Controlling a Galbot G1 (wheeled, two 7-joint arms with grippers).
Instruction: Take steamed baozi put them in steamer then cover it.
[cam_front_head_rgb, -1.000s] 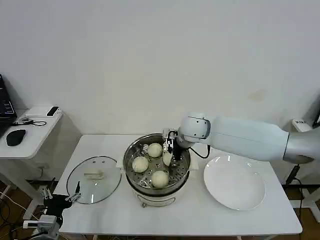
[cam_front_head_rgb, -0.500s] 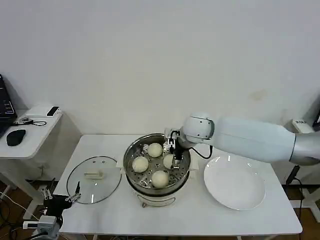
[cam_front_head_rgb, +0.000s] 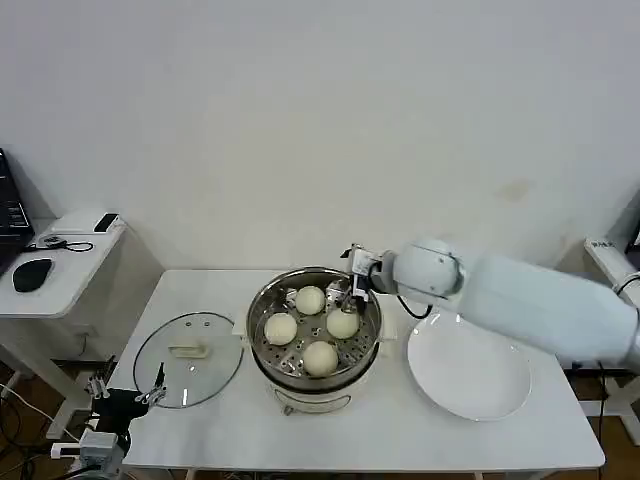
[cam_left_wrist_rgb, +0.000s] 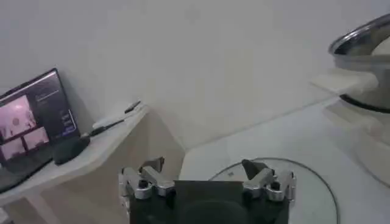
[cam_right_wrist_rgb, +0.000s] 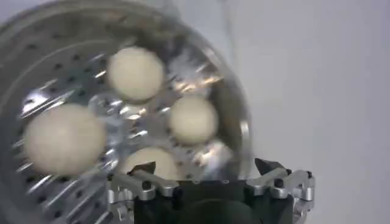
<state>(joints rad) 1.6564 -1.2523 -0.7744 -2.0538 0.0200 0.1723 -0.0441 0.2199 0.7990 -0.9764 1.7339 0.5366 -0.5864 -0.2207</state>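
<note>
On my desk (cam_front_head_rgb: 420, 440) the steamer (cam_front_head_rgb: 316, 385) sits in the middle, with all four baozi (cam_front_head_rgb: 319, 356) inside on its tray: one toward the back, one on the left, one on the right, one at the front. I see the cover (cam_front_head_rgb: 187, 358) lying flat on the desk just left of the steamer, and a plate (cam_front_head_rgb: 468, 375) to the steamer's right. My right gripper (cam_front_head_rgb: 354, 283) hangs above the steamer's back right rim, jaws apart. My left gripper (cam_front_head_rgb: 128, 394) waits by the cover's front left edge, jaws apart. A side table (cam_front_head_rgb: 60, 262) stands left of the desk.
</note>
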